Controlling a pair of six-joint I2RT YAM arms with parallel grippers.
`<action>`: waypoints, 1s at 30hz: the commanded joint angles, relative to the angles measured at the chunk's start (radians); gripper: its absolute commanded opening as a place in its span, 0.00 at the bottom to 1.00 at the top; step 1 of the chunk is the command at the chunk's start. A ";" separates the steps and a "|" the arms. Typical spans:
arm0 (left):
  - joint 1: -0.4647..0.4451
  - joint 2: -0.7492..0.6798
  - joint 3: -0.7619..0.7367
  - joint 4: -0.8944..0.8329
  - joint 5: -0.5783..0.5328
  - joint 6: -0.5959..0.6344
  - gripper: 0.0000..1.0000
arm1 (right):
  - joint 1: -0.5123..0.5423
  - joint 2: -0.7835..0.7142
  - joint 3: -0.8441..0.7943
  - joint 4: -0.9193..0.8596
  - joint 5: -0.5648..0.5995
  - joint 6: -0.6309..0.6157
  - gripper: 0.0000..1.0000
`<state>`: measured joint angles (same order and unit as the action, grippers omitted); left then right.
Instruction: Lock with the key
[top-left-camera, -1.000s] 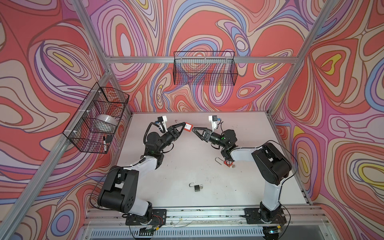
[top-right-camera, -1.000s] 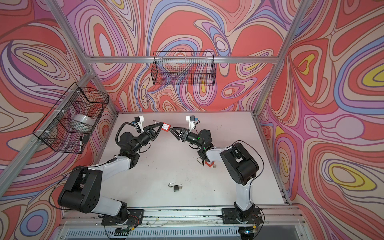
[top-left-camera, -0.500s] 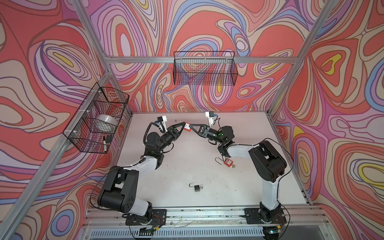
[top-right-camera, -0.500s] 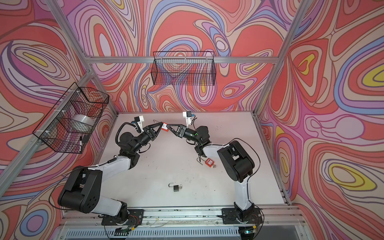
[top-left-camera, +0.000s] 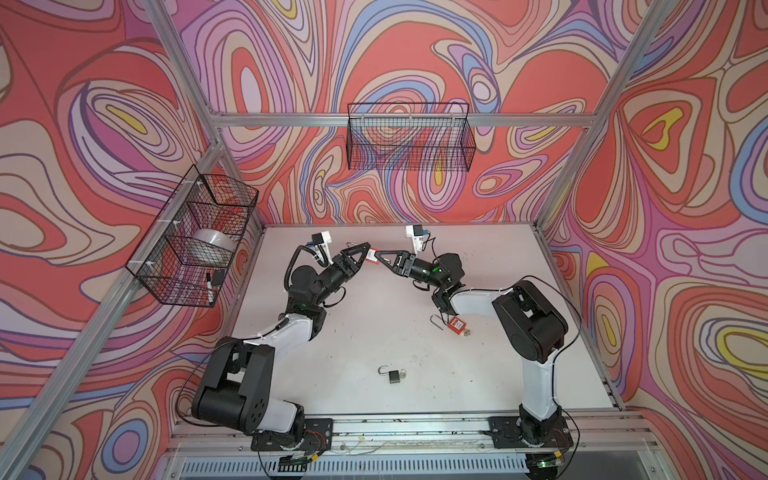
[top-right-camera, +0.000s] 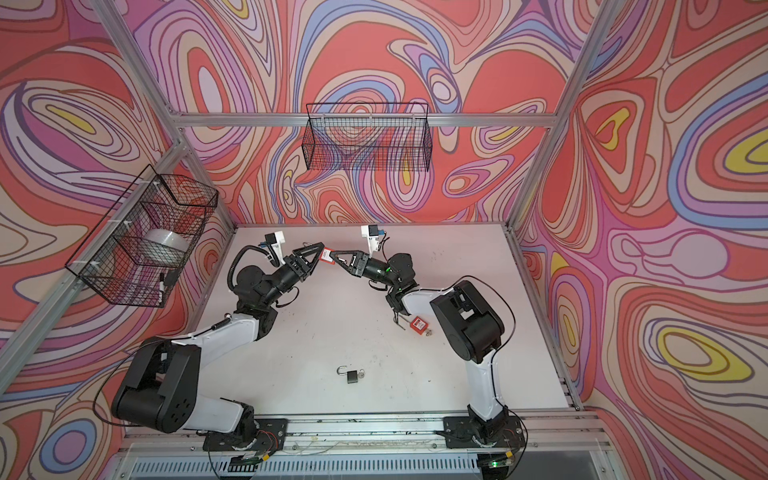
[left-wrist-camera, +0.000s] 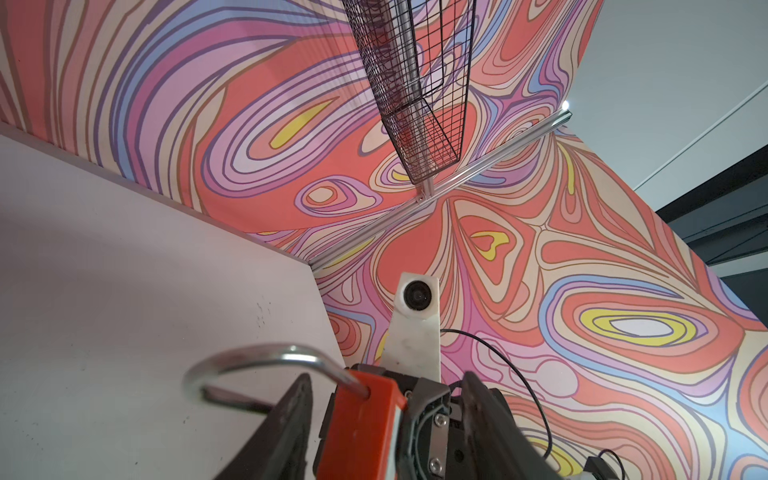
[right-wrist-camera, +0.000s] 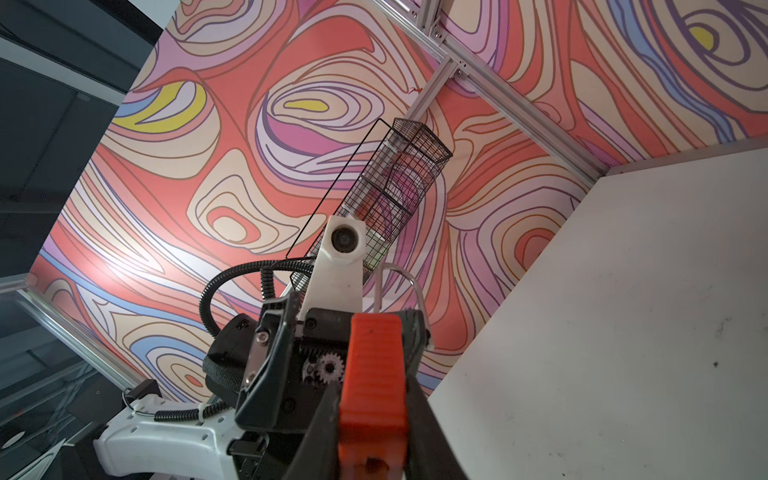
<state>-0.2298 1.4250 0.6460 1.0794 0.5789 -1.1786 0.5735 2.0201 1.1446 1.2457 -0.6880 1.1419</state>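
The red padlock (top-left-camera: 372, 257) is being handed over, in the air over the back of the worktop (top-left-camera: 374, 332). The right claw (right-wrist-camera: 372, 395) pinches its body, while the left claw (left-wrist-camera: 386, 382) stands spread, both fingers clear of it. Next, I judge, the left arm must back off without brushing the steel shackle (left-wrist-camera: 257, 357); I cannot see this lock's key.

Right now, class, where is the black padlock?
In both top views the black padlock lies on the table near its front edge, about midway across. Its nearest neighbour, the loose red padlock, lies farther back and to the right.
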 joint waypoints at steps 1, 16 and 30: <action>0.006 -0.057 -0.025 -0.055 -0.011 0.085 0.65 | -0.010 -0.025 -0.025 0.030 0.021 -0.028 0.00; 0.090 -0.210 -0.005 -0.266 0.150 0.172 0.71 | -0.092 -0.145 -0.128 -0.063 -0.061 -0.108 0.00; 0.101 -0.096 0.161 -0.364 0.304 0.234 0.70 | -0.093 -0.195 -0.108 -0.116 -0.175 -0.103 0.00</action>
<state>-0.1398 1.3151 0.7921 0.7166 0.8478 -0.9569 0.4808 1.8694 1.0271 1.1240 -0.8280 1.0477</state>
